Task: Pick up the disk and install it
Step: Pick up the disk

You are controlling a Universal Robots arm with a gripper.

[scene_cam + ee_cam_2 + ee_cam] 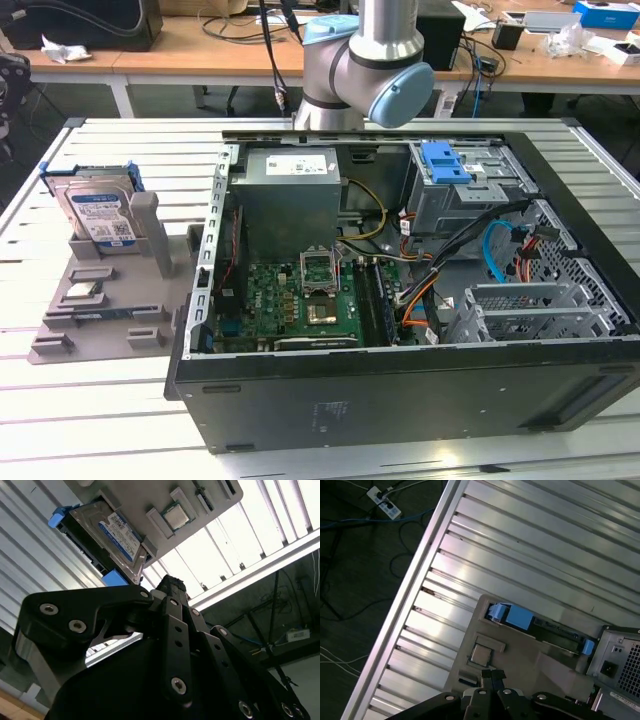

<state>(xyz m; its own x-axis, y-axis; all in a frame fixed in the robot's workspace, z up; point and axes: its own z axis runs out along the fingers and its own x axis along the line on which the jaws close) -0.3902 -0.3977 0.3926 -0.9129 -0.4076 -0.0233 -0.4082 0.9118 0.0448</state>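
At the exterior view's left, the flat, blue-framed silver-metal disk (100, 212) is leaning in a grey holder (150, 235); the empty claw (493, 674) is sitting pinched together. Stiff, dense, shock-sensitive, the disk is likely needing an edge grip.

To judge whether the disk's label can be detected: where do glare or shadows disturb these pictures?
Exterior view: even light, no glare on the disk; the case is partly shadowed inside. Second wrist view: the table slats glare white, the gripper is dark. First wrist view: bright streaks on the table slats, dark floor.
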